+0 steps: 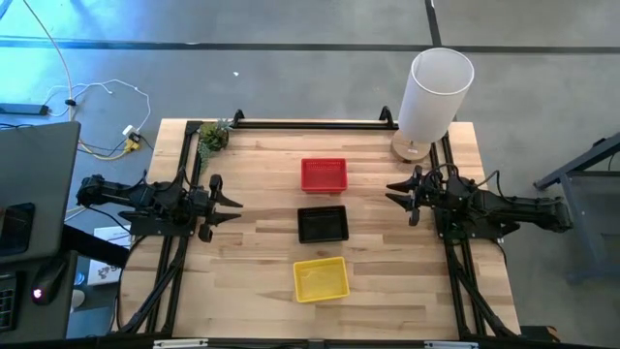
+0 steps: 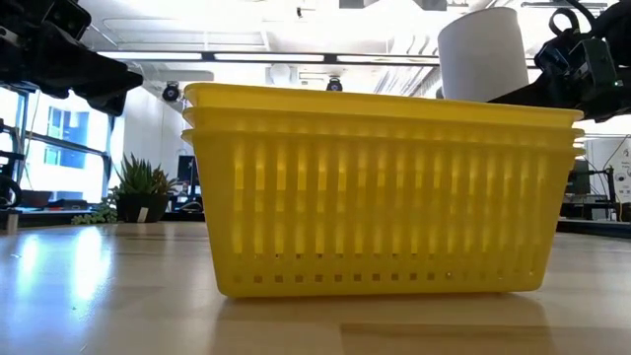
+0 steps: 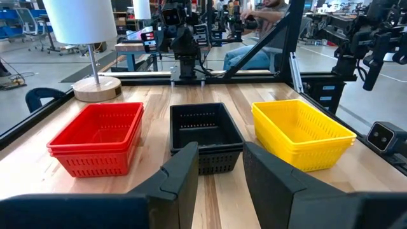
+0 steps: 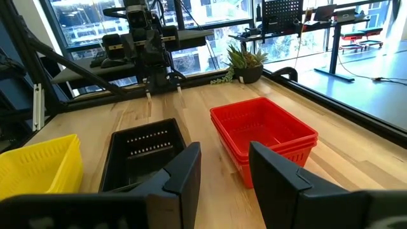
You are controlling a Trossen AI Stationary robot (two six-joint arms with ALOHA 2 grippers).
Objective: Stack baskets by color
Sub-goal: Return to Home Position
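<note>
Wooden surface point(image 1: 252, 281) carries three basket stacks lined up between the two sets of jaws: black stack point(image 1: 322, 224) ahead of both, red stack point(image 1: 324, 174) and yellow stack point(image 1: 321, 279) flanking it. At opposite edges, left arm point(image 1: 145, 199) and right arm point(image 1: 504, 211) sit with jaws partly open, gripping nothing.

**Low view blocked by the yellow baskets point(image 2: 380, 197)**

Filling that view, they hide the black baskets point(image 1: 322, 224) and the red baskets point(image 1: 324, 174) behind them. From above, no stack's layer count can be told. The right wrist view's edge crops the yellow baskets.
</note>
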